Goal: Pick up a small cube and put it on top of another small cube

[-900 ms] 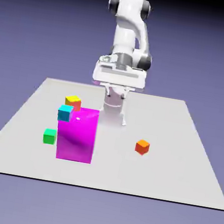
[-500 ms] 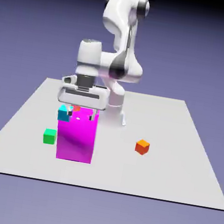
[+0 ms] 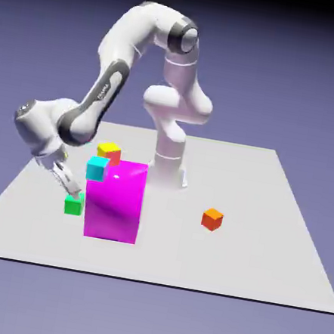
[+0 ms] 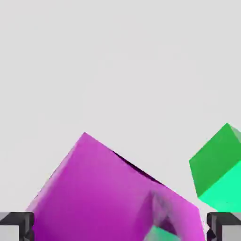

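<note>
beside the big magenta block [image 3: 114, 199], on the exterior view's left of it, the small green cube [image 3: 73, 204] sits on the table [image 3: 262, 255], just apart from the block's lower edge. it is unheld.

change noted: under a second ago the arm stood upright behind the block, hand level and high; half a second ago the hand hung over the block's top. it has since swung out and down to the left of the block, tilted steeply, and the gripper [image 3: 71, 190] now has its tips right at the green cube's top. the cubes have not shifted in that time.

gripper state: fingers spread wide, nothing between them. in the hand view the two grey fingertips [image 4: 225, 225] sit far apart at the bottom edge, with the magenta block filling the space between and the green cube off toward one side, so the cube is judged not yet centred in the jaws.

also beside the block: a cyan cube [image 3: 96, 167] at its upper left corner, a yellow cube [image 3: 109, 149] just behind that. an orange cube [image 3: 212, 219] lies well apart to the block's right.

judgement: approach to pick is under way; alignment remains, then closing.
</note>
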You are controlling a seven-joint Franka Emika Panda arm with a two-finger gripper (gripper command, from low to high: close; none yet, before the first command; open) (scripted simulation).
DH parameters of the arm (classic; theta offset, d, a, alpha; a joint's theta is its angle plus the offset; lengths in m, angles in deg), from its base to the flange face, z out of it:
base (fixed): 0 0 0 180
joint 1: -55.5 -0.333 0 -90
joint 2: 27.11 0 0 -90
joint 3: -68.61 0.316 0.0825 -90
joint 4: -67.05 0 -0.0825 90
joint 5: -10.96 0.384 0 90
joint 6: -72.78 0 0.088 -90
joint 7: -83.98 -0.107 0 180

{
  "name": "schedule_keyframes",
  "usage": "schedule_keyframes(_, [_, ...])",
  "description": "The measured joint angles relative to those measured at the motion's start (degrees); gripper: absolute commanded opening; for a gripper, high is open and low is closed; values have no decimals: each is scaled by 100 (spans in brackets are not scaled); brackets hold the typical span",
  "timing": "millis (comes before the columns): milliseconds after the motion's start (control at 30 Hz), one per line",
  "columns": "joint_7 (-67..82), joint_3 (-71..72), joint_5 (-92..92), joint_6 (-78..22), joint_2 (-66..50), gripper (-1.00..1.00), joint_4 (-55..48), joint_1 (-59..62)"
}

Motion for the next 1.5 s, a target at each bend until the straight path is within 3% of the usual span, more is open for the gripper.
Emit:
schedule_keyframes(367, [67, -1351, 1729, -2644, -2220, 0, -1119, 427])
schedule_keyframes(500, [246, -1171, 2092, -2220, -2400, 0, -722, 268])
schedule_keyframes(533, [306, -1093, 2204, -2052, -2458, -100, -571, 203])
schedule_keyframes(700, [57, -1331, 1833, -2691, -2229, -100, -1159, 486])
schedule_keyframes(1133, [-782, 1356, 2090, -3566, -597, -100, -2105, 1555])
schedule_keyframes(1500, [-319, 1036, -451, -4285, 872, -100, -1822, 148])
